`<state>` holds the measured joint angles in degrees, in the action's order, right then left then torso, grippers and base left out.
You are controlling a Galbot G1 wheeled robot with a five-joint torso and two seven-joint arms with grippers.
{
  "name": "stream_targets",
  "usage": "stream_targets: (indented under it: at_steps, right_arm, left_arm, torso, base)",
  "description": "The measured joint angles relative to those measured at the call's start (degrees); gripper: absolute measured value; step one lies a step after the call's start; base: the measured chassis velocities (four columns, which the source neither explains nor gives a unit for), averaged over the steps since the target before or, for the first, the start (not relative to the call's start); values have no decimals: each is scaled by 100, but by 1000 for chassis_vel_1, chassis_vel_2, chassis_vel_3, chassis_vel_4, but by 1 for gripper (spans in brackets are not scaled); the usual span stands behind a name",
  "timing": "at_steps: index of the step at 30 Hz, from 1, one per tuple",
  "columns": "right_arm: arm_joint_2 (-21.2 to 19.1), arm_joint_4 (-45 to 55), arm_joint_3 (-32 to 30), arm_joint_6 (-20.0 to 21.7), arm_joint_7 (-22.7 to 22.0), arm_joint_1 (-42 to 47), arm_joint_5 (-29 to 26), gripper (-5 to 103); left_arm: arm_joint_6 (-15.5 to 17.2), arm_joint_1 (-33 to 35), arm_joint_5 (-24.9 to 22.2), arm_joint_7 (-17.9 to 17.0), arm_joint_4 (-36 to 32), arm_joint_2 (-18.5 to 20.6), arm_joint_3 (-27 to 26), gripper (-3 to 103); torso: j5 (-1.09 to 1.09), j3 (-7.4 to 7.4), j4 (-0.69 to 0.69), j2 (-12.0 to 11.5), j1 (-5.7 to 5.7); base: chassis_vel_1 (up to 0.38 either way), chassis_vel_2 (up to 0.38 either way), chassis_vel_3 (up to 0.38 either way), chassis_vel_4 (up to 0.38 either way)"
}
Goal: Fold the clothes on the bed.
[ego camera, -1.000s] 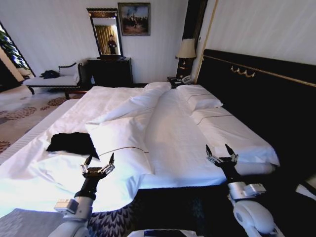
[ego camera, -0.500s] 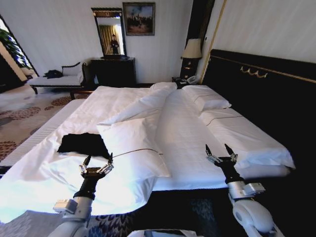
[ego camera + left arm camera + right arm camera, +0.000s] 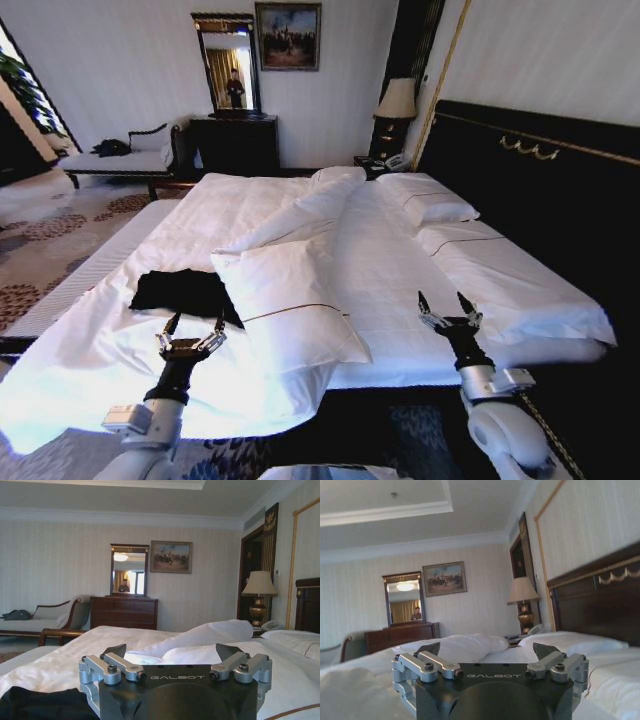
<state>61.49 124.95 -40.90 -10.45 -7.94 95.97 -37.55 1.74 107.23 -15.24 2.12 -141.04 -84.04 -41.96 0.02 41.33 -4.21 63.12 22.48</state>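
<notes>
The black clothes (image 3: 185, 293) lay crumpled on the white bed (image 3: 400, 280), toward its left side and just left of the big folded-back duvet (image 3: 295, 300) that served as the middle marker of the bedding. The left gripper (image 3: 190, 327) hovered just in front of the clothes, near the duvet's left corner, its fingers spread apart and holding nothing; from its wrist camera a patch of the dark cloth (image 3: 40, 702) showed below the parted fingertips. Right of the duvet, the right gripper (image 3: 448, 305) hung above the bed's near edge, well apart from the clothes, likewise released with its fingers wide and empty. Farther right of the duvet, two white pillows (image 3: 440, 210) rested against the dark headboard (image 3: 560, 190).
</notes>
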Motion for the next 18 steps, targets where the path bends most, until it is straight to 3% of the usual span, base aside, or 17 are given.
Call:
stream_targets:
  at_steps: [3, 6, 7, 10, 11, 14, 18]
  right_arm:
    - [-97, 0, 82, -49, 110, -86, -493, 100]
    - [-331, 98, 316, 74, 361, -439, -1787, 100]
    - [-331, 98, 316, 74, 361, -439, -1787, 100]
    - [-658, 278, 521, 817, 96, -1056, -3754, 100]
    - [-658, 278, 521, 817, 96, -1056, -3754, 100]
    - [-975, 143, 842, 1573, -556, -1773, -5030, 100]
    - [-1160, -227, 1327, 1985, -791, -2565, -5576, 100]
  left_arm:
    - [5, 50, 27, -8, -29, -13, -67, 100]
    - [4, 186, 82, -32, -110, -23, -185, 100]
    - [4, 186, 82, -32, -110, -23, -185, 100]
    - [-8, 323, 170, -43, -209, -53, -289, 100]
    - [-8, 323, 170, -43, -209, -53, -289, 100]
    - [-40, 437, 266, -47, -218, -161, -355, 100]
    - [-113, 515, 319, -50, -220, -271, -442, 100]
  torso:
    - [0, 0, -1, 0, 0]
    - [-2, 0, 0, 0, 0]
    - [-2, 0, 0, 0, 0]
    - [-2, 0, 2, 0, 0]
    - [-2, 0, 2, 0, 0]
    - [-2, 0, 0, 0, 0]
    - [-1, 0, -1, 0, 0]
  base:
    - [0, 0, 0, 0]
    - [0, 0, 0, 0]
    - [0, 0, 0, 0]
    - [0, 0, 0, 0]
    - [0, 0, 0, 0]
    - [0, 0, 0, 0]
    - [0, 0, 0, 0]
